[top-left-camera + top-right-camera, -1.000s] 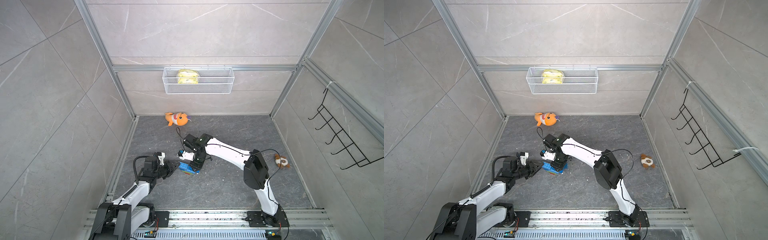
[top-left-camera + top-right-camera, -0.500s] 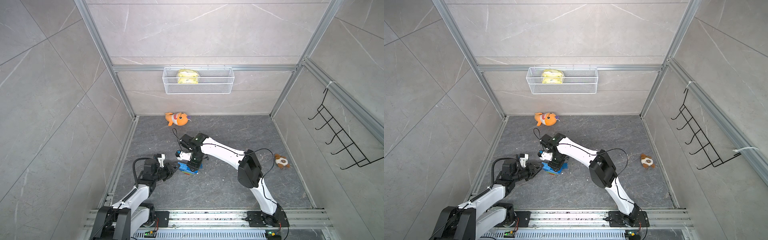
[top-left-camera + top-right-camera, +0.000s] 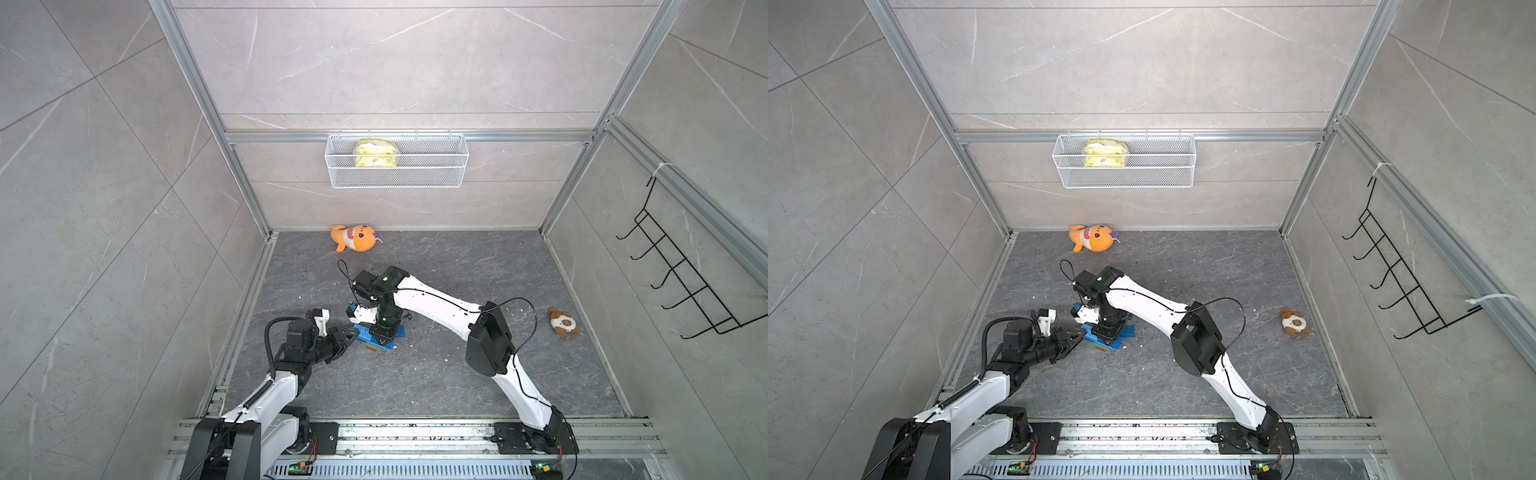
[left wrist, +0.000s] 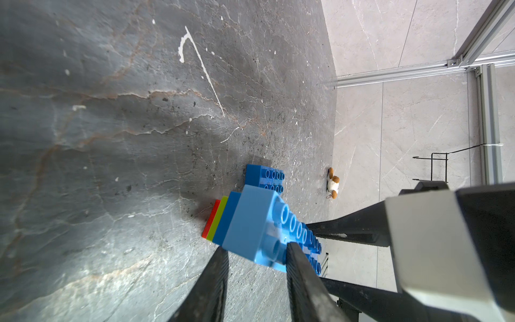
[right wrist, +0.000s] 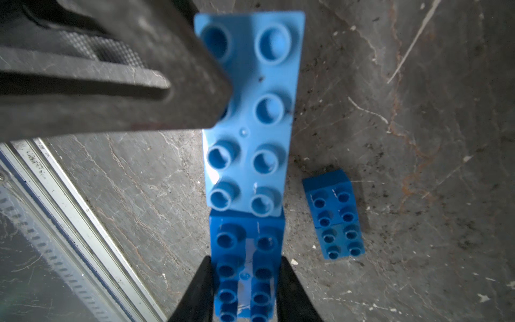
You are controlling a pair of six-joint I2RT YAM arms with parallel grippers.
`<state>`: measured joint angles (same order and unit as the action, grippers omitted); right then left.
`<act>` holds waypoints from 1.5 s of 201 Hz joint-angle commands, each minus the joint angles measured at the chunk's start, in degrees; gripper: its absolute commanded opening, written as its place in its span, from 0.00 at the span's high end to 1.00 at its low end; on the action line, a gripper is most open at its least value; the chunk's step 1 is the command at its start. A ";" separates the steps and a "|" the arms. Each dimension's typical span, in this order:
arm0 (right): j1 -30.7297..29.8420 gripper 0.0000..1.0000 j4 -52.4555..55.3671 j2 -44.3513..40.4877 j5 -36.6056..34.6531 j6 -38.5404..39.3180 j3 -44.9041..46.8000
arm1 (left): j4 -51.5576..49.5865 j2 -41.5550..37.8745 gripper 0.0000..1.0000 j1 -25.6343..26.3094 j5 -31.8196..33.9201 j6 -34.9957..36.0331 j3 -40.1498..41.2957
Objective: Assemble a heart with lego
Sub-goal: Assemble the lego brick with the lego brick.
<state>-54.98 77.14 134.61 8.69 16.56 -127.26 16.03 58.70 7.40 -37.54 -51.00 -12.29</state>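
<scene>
1. The right arm is on the move. Since a second ago its elbow has swung in toward the left claw (image 4: 255, 248), and its wrist has drifted the same way.
2. The left claw has crept forward a touch. The heart (image 4: 227, 218) has shifted a little toward it.
3. The left claw is clamped on the pale brick (image 4: 250, 223), with one finger across the studs and the other against the opposite face.
4. The right claw (image 5: 246, 259) points straight down and is closed on the heart, its fingers tight on both long sides of the dark-blue top brick.
5. The heart stands directly under the right claw, right at the left claw's tips. The pale brick butts that dark-blue brick end to end. I can't tell whether it's pressed fully home.
6. Now the count: two claws, both gripping. The heart shows four colour bands, a red layer (image 4: 209, 218), a green layer (image 4: 218, 218), then dark blue and pale blue.
7. There's one loose brick (image 5: 333, 214), blue with eight studs, on the floor just beside the right claw and apart from the heart.
8. There are two plush toys. The orange plush (image 3: 355, 239) lies well beyond the right claw by the back wall. The brown plush (image 3: 563, 322) lies well off on the side away from the left claw.
9. One wire basket (image 3: 397, 183) hangs high above both claws, with one yellow packet (image 3: 375, 153) inside.
</scene>
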 commanded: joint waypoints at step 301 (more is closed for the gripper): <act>5.80 0.42 -15.13 -18.87 4.21 -7.78 15.90 | -10.43 -7.81 0.63 -0.11 3.99 3.19 -1.85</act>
<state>-52.69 71.44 124.49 10.07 10.55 -118.24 5.10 50.13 7.40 -33.82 -49.21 -11.64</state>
